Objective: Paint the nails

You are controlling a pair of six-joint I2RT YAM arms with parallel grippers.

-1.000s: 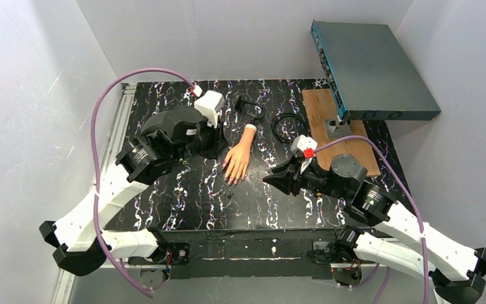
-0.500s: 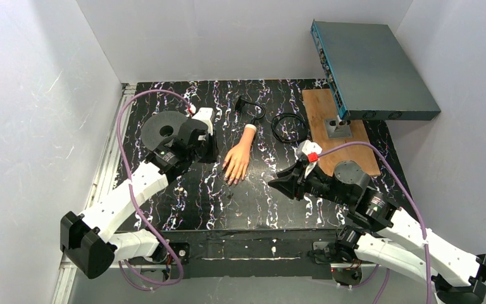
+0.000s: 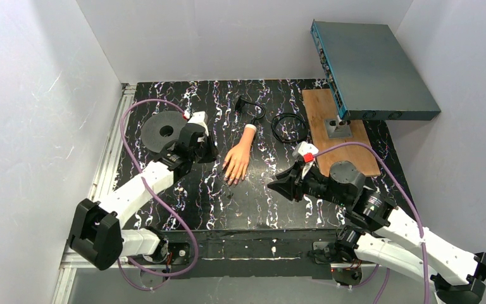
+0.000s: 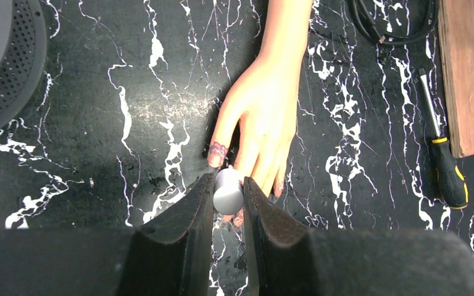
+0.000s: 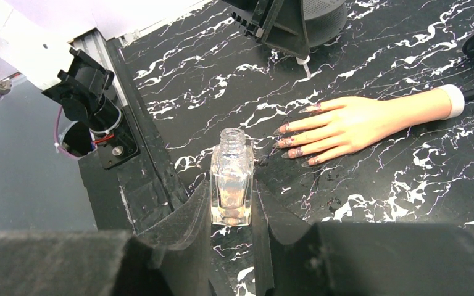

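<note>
- Top view: the mannequin hand [image 3: 239, 158] lies palm down about mid-table. Its white wrist stub points to the far edge and the nails [image 3: 231, 179] point to the near edge. The left hand [image 3: 207, 152] sits just beside it on the left-edge side. The right hand [image 3: 277, 185] stands apart on the right-edge side, closer to the near edge.
- Left wrist view: the left hand is closed on a small grey brush cap [image 4: 228, 190], which hangs in the air beside the mannequin hand, off its thumb side. The nails show purplish smears, and some of the colour spreads onto the skin. The bristles are hidden under the cap in this view, but they touch no nail now. The step looks like brushing one nail. Doing it well likely means lowering until only the bristle tips touch. The stroke should then be short and run along the finger toward its tip, because each nail is far smaller than the cap.
- Right wrist view: the right hand clamps a clear bottle [image 5: 231, 179], upright with its neck open, apart from the mannequin fingers. It should hold level and steady, since a tilt could spill it. That also gives the brush a fixed place for a dip.
</note>
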